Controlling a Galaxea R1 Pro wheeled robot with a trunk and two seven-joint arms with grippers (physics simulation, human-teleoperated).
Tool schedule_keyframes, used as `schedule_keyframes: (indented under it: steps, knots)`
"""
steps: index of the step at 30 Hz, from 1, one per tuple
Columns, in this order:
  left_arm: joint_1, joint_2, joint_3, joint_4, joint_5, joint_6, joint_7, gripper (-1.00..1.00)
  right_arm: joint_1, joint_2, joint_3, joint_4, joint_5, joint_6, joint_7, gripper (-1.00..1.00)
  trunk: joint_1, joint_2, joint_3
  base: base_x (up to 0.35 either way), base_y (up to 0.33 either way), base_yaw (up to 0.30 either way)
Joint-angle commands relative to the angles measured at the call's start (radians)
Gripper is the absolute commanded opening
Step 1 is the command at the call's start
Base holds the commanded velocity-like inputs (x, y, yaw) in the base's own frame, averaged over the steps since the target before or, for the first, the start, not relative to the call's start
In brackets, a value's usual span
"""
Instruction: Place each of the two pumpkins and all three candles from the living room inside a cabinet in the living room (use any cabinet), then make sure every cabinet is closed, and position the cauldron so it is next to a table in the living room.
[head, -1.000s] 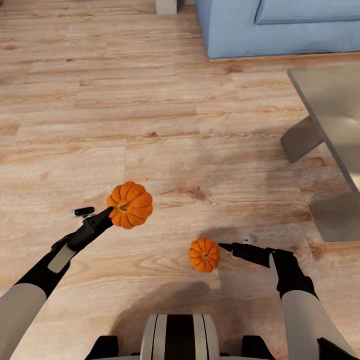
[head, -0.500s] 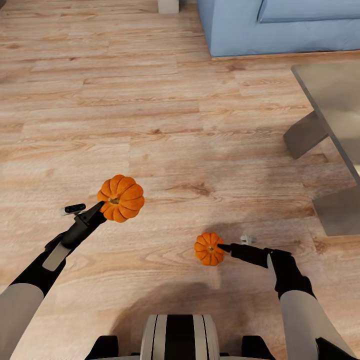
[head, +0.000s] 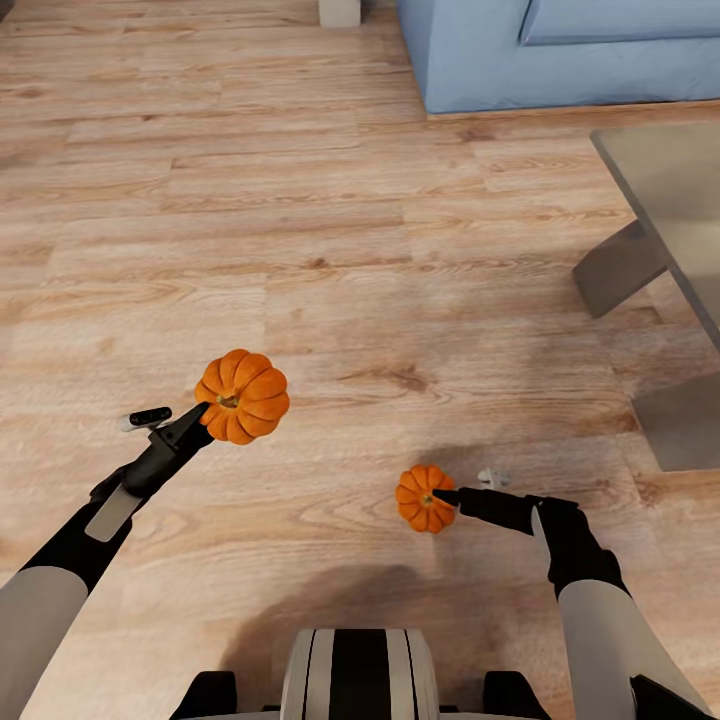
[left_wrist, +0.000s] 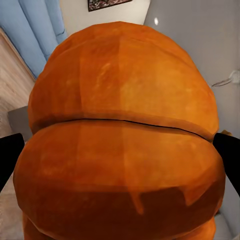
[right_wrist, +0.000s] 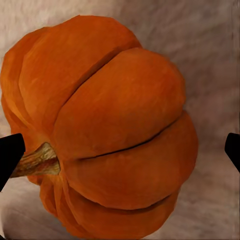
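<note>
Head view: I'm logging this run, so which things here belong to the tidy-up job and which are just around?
Job things:
left pumpkin, in the left claw
right pumpkin, on the floor
table

Just around:
sofa
floor

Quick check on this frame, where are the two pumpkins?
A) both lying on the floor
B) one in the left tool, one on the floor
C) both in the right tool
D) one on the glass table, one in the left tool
B: in the head view the left tool grips one pumpkin and the right tool is open around the other pumpkin on the floor; each wrist view has a pumpkin between dark fingertips.
</note>
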Motion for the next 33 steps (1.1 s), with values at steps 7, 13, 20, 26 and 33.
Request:
schedule_keyframes:
  steps: [7, 13, 20, 26, 33]
  knots:
    - [0.0, 0.0, 0.0, 0.0, 0.0, 0.0, 0.0, -1.0, 0.0, -0.001, 0.003, -0.002, -0.003, 0.0, -0.098, 1.0, 0.0, 0.0, -0.001, 0.0, 0.003, 0.072]
    - [0.0, 0.0, 0.0, 0.0, 0.0, 0.0, -0.001, -1.0, 0.0, -0.002, 0.004, -0.001, -0.001, 0.0, -0.109, 1.0, 0.0, 0.0, -0.003, 0.0, 0.0, 0.259]
    - [0.0, 0.0, 0.0, 0.0, 0.0, 0.0, 0.0, -1.0, 0.0, 0.0, 0.004, 0.0, -0.001, 0.001, -0.129, 1.0, 0.0, 0.0, -0.005, 0.0, 0.0, 0.281]
    - [0.0, -0.001, 0.0, -0.001, 0.0, 0.0, 0.0, -1.0, 0.0, 0.001, 0.014, -0.003, -0.001, 0.002, -0.13, 1.0, 0.0, 0.0, -0.005, 0.0, 0.0, 0.284]
    - [0.0, -0.003, 0.0, -0.002, 0.0, 0.0, 0.002, -1.0, 0.0, 0.001, 0.146, -0.007, 0.001, 0.01, -0.127, 1.0, 0.0, 0.0, -0.005, 0.0, 0.0, 0.139]
